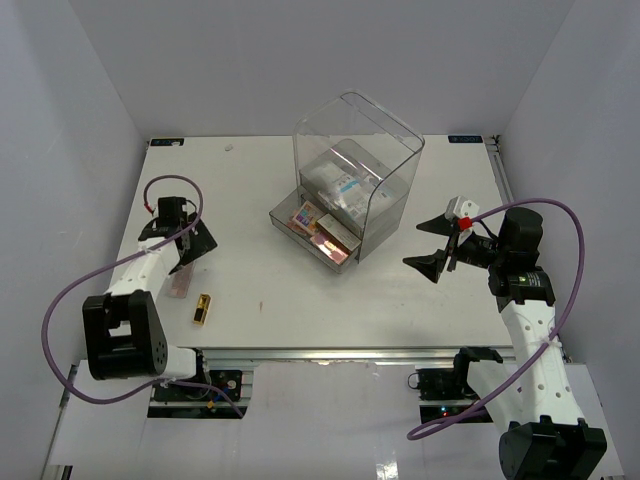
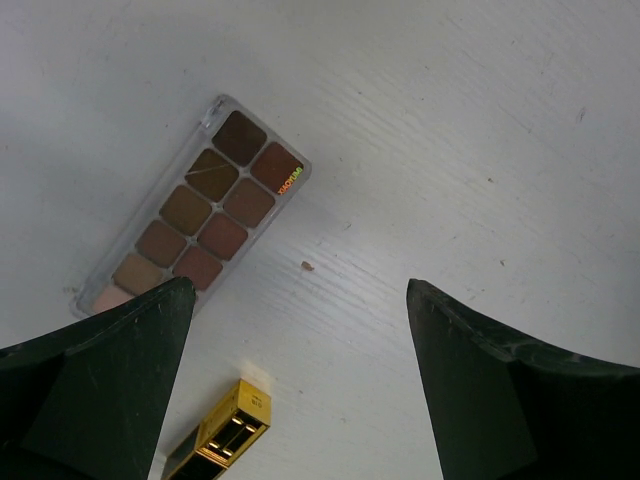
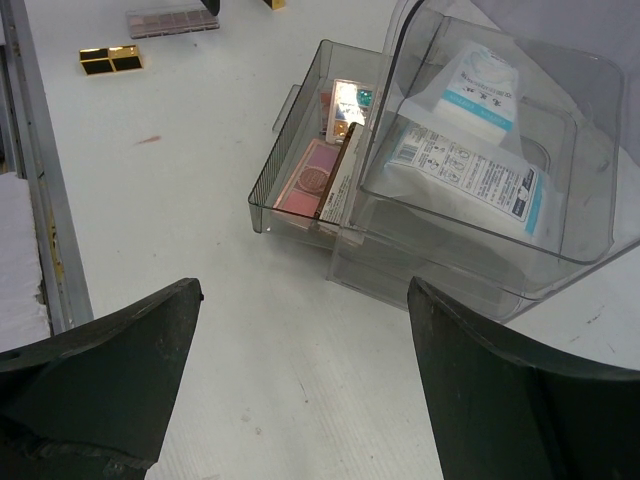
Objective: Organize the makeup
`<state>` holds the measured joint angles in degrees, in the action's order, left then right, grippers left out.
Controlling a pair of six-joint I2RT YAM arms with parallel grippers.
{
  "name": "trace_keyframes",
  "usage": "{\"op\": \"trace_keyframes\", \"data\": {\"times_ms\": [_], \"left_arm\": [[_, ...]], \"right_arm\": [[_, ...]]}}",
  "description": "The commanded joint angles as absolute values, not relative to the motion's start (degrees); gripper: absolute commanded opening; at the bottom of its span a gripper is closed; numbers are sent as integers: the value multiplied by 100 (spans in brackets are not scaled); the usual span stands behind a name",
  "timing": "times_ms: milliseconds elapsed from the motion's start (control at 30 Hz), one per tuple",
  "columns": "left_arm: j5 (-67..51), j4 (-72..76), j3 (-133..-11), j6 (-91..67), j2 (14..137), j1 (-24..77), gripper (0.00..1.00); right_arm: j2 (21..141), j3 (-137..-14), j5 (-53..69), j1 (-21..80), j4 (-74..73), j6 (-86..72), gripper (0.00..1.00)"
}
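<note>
Nothing legible: corner label on long palette (image 2: 195, 210) and print on sachets (image 3: 470, 178) are too small to read.

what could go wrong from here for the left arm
The long palette lies flat on the table, so the open left gripper may slip off its edges. The gold lipstick lies close by, near the table's front edge; a nudge might knock it off. The drawer already holds palettes, so the long one may not fit flat.

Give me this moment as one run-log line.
left gripper open, above long palette | gold lipstick tube loose on table | right gripper open, facing drawer box | sachets and palettes already inside
</note>
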<state>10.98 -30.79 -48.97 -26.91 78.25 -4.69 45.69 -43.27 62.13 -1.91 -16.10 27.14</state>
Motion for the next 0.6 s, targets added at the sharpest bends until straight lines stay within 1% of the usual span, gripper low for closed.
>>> {"op": "trace_keyframes", "data": {"times_ms": [0,233,433,567], "left_arm": [[984,-2675,-5151,-1281,7860,-466,98],[1207,-2315,-5049,-151,7763,-555,98],[771,-2269,-5087,442,8306,-1046,98],[384,-2299,-5148,612,8495,-1161,98]], "right_arm": [[4491,-4315,6351,-229,-1424,2654,90],[4491,-4311,6398,-229,-1415,2650,90],[4482,-4296,6379,-229,-1406,2646,90],[4481,-4289,6372,-229,-1399,2646,90]]}}
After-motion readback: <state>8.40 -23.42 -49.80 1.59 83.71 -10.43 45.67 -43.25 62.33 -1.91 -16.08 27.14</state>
